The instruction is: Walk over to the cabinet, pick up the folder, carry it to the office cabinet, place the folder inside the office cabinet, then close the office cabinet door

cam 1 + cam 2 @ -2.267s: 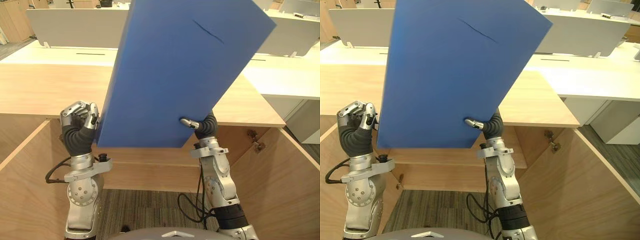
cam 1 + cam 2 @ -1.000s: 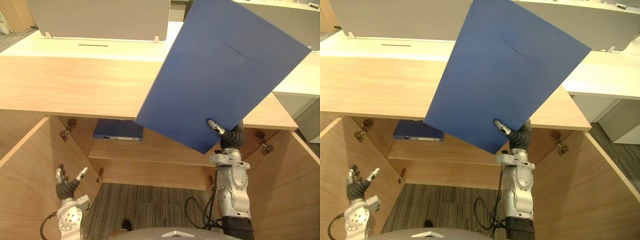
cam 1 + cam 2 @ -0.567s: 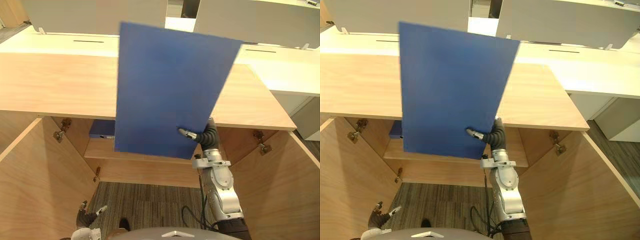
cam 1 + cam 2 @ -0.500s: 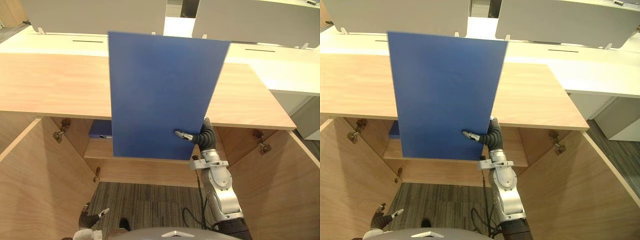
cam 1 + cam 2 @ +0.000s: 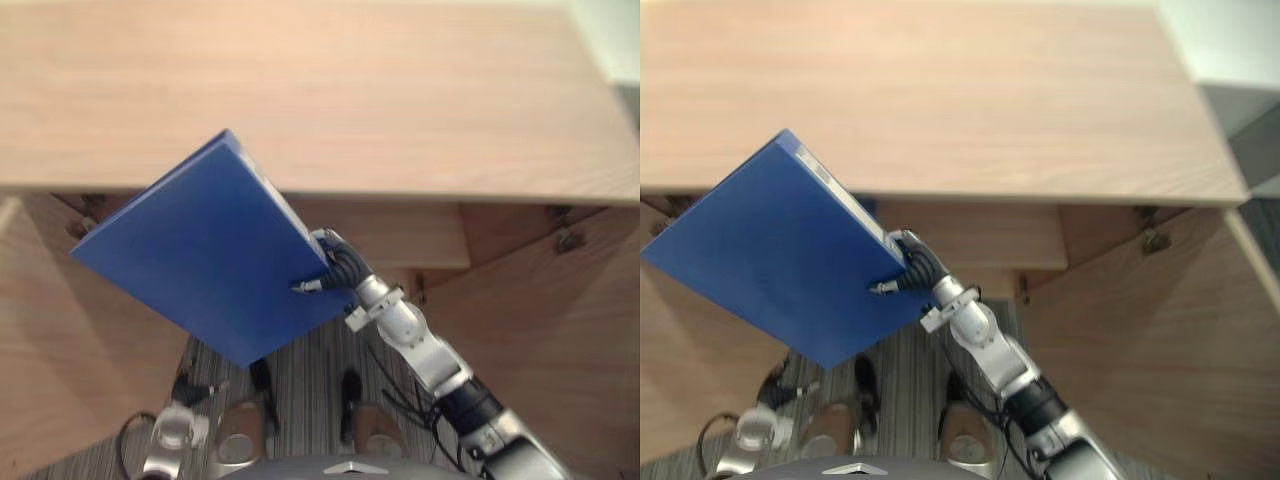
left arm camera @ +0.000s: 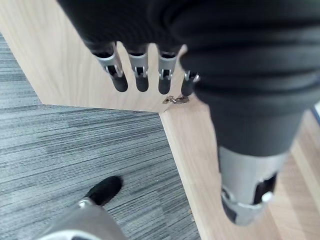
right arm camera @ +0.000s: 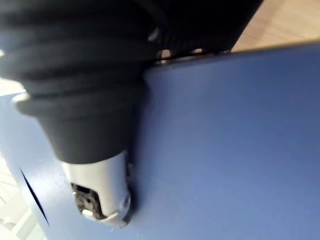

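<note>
Left eye view: we log the blue folder [image 5: 200, 270] tilted, one corner up, held in front of the open office cabinet [image 5: 320, 100], overlapping the front edge of its top in view and in front of its inner shelf [image 5: 400, 235]. The right hand [image 5: 330, 268] pinches the folder's edge nearest the cabinet's middle, thumb on the near face, fingers curled round the edge.

Right eye view: same grip; the cabinet's right door [image 5: 1160, 340] stands open.

Left wrist view: the left hand [image 6: 139, 70] holds nothing, its fingers straight and slightly spread, pointing at a cabinet panel near a hinge [image 6: 175, 99], above grey carpet [image 6: 75, 150].

Right wrist view: the thumb lies pressed against the folder's blue face.
</note>
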You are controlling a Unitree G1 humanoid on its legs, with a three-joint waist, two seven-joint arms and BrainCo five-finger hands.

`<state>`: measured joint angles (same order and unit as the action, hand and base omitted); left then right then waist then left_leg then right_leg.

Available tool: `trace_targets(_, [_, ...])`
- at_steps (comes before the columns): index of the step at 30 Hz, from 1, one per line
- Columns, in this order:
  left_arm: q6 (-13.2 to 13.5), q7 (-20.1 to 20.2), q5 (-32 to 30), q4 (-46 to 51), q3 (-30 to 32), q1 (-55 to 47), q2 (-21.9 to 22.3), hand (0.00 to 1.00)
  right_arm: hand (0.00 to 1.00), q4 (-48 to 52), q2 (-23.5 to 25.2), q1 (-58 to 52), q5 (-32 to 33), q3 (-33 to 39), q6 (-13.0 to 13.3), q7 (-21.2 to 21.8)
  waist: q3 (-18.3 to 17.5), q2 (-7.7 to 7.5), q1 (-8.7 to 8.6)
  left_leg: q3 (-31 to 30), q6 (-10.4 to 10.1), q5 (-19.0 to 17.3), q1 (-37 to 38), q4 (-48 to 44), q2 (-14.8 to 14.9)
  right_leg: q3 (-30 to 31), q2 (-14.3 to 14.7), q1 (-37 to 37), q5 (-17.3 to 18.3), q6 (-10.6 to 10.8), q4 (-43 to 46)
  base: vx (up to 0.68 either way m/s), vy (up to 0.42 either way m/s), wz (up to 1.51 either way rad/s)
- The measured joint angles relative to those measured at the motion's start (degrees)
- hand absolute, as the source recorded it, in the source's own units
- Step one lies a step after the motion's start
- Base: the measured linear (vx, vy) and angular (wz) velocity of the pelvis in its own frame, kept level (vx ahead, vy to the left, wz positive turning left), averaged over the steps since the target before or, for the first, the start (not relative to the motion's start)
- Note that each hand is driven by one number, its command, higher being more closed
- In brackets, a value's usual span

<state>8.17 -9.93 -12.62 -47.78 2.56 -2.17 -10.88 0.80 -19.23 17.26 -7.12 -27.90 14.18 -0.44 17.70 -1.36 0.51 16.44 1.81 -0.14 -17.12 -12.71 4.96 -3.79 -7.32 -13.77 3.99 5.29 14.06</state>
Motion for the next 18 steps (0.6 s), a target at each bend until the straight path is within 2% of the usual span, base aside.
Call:
trace_targets(1, [0.00, -0.02, 0.01, 0.34, -0.40, 1.13, -0.49, 0.00, 1.00, -0.08, -0.92, 0.63, 0.00, -0.58, -0.60, 0.06, 1.59, 0.28, -0.11, -0.69, 0.11, -1.37, -3.46, -3.89, 0.66, -0.03, 0.05, -3.02, 0.98, 0.01, 3.01, -0.16, 0.032, 0.05])
trace_targets(4, [-0.02, 0.02, 0.04, 1.80, -0.79, 1.44, -0.97, 0.00, 1.00, -0.33, -1.96, -0.05, 0.12, -1.22, -0.72, 0.44, 3.43, 0.57, -0.05, -1.41, -0.17, -3.71, -9.75, -10.01, 1.14, 0.19, -0.61, -9.74, 3.76, 0.20, 10.39, -0.15, 0.043, 0.08])
trace_targets(9, [-0.07, 0.12, 0.04, 2.89, -2.71, 2.32, -1.23, 0.00, 1.00, -1.84, -1.53, -0.43, 1.77, -0.18, -1.02, 0.09, 5.57, 1.81, 0.42, -2.25, -0.73, -5.47, -16.95, -15.64, 2.56, -0.01, -0.79, -16.80, 5.77, -0.26, 16.32, -0.13, 0.017, 0.04])
trace_targets(13, [-0.11, 0.17, 0.14, 7.96, -2.61, 4.23, 0.17, 0.00, 1.00, -1.75, 1.52, 0.05, 7.41, 5.51, -1.89, -2.17, 7.06, 2.25, 1.56, -2.38, -0.50, -5.71, -24.41, -19.70, 4.24, 0.02, -0.50, -24.39, 5.91, -0.51, 20.53, -0.12, -0.018, -0.05])
trace_targets(18, [-0.12, 0.12, 1.28, 11.55, -2.38, 5.67, 0.23, 0.00, 1.00, -1.59, 3.06, 3.46, 14.45, 11.80, -1.96, -5.66, 7.75, 2.62, 2.39, -2.53, -0.35, -6.18, -29.79, -23.16, 5.37, 0.05, -0.38, -29.91, 6.36, -1.06, 23.99, -0.05, -0.031, -0.05])
